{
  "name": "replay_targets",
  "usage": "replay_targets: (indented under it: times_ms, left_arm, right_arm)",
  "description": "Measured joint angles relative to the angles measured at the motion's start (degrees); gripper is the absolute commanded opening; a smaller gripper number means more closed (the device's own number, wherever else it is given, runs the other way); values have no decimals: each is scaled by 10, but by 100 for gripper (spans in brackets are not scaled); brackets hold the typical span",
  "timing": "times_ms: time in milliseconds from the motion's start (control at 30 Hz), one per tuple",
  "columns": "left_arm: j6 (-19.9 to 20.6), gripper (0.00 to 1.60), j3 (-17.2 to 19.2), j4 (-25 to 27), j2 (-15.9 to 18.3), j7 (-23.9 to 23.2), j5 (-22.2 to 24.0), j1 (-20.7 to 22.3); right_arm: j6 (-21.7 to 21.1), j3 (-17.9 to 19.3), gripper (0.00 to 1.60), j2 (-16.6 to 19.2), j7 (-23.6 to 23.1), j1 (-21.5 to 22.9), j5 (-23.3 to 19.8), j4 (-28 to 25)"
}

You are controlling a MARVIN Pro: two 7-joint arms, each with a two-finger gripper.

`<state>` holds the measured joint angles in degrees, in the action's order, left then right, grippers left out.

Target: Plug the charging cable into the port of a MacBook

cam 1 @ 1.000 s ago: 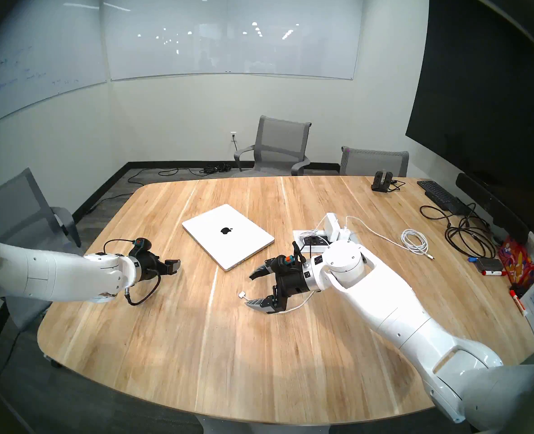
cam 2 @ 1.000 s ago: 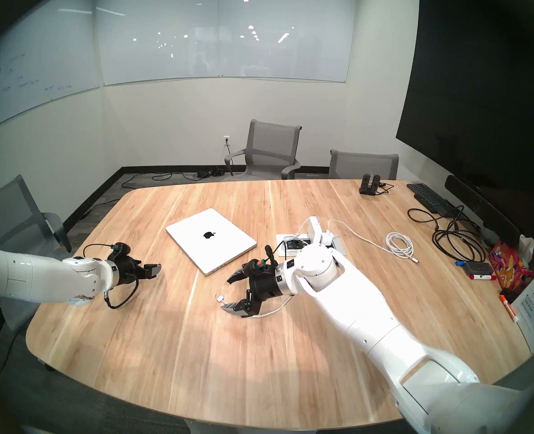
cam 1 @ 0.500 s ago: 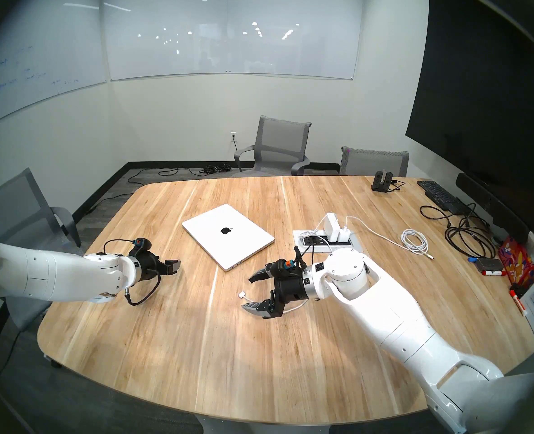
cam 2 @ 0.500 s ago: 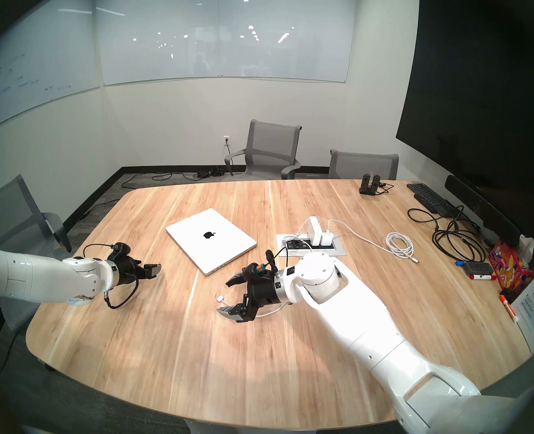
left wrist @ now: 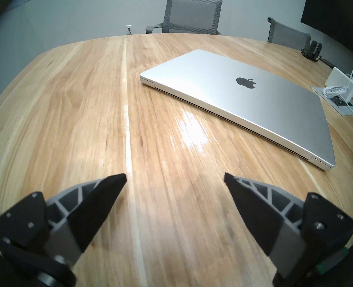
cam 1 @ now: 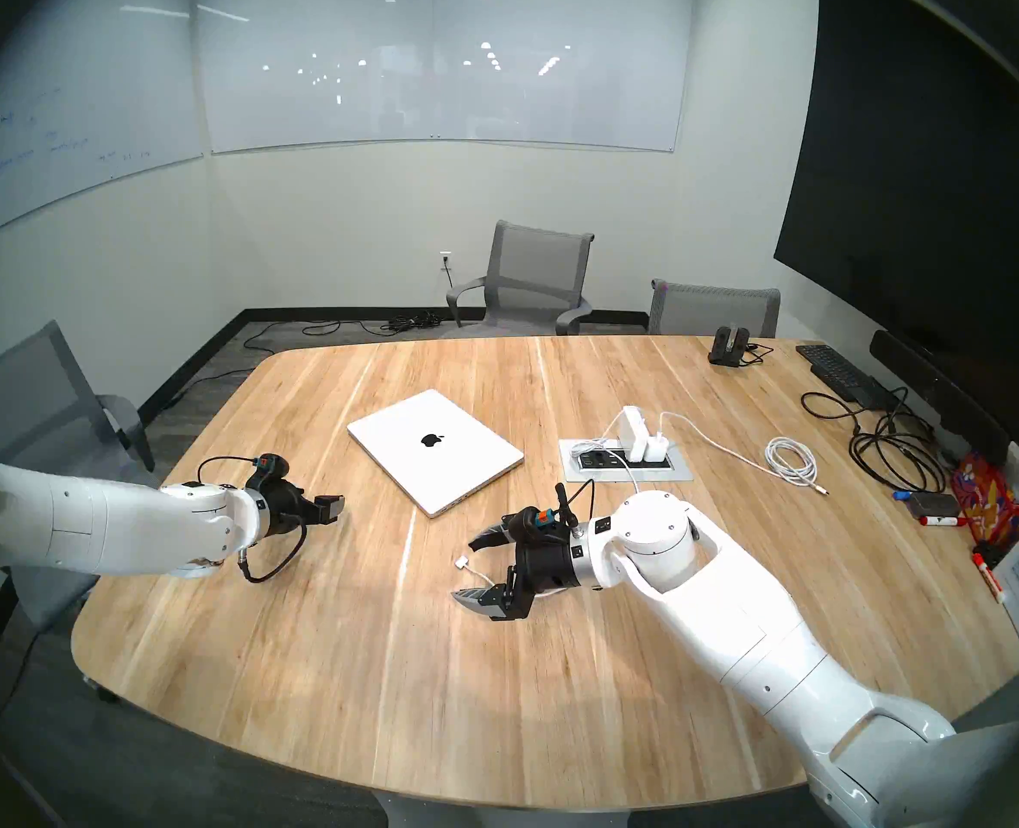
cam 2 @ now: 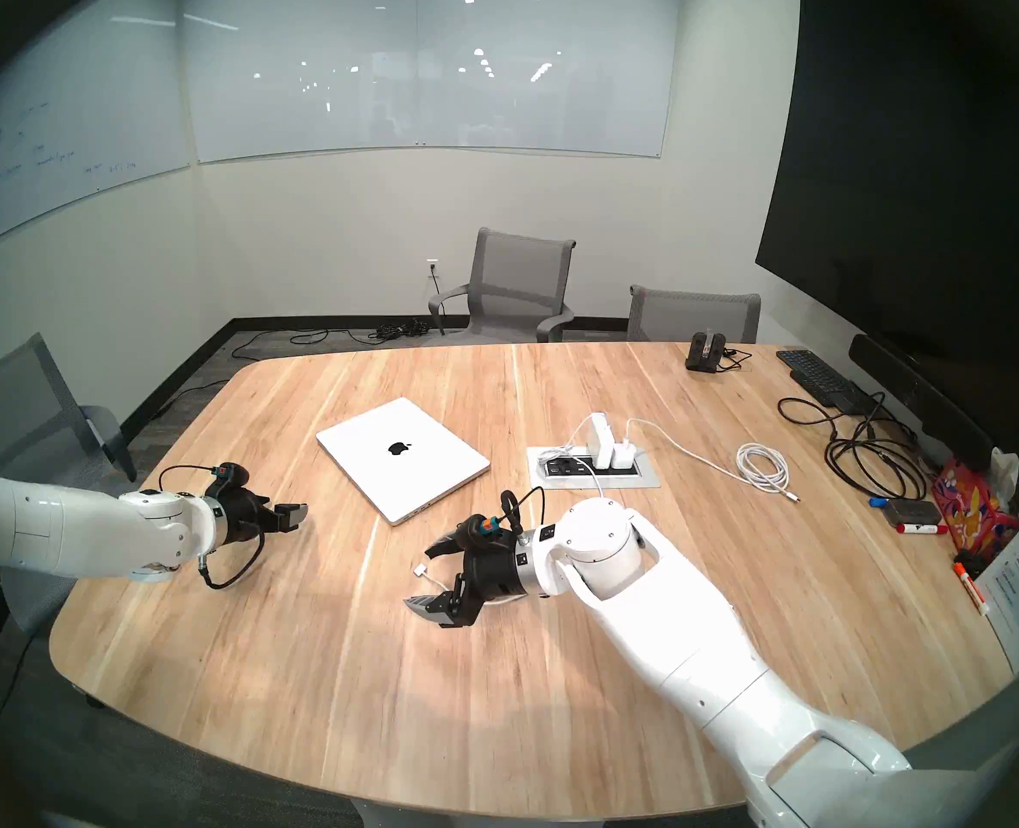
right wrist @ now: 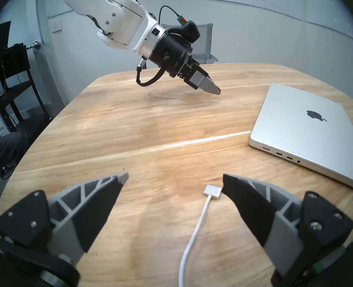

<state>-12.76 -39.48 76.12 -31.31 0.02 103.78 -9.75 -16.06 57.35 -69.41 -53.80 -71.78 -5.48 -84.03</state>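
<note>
1. Bare tabletop [right wrist: 130,135] lies between the right gripper [right wrist: 175,177] and the MacBook [right wrist: 308,131]; its port edge is unobstructed.
2. The charging cable [right wrist: 198,224] runs loose between the spread fingers.
3. The left gripper [right wrist: 208,87] hovers clear, toward the tabletop's left edge.
4. The power brick [cam 1: 631,432] stands behind the right arm.

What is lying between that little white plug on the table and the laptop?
Nothing: only bare wooden table separates the charging cable plug from the MacBook, clearest in the right wrist view.
</note>
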Motion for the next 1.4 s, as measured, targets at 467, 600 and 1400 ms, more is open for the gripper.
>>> replay_targets:
  times_ms: [467, 600, 1400]
  left_arm:
    - [0, 160, 0, 0, 0, 0, 0, 0]
    - [0, 160, 0, 0, 0, 0, 0, 0]
    - [0, 160, 0, 0, 0, 0, 0, 0]
  right_arm:
    - [2, -2, 160, -12, 19, 0, 3, 14]
    - [2, -3, 160, -18, 28, 0, 4, 19]
    - [16, 2, 160, -30, 77, -20, 5, 13]
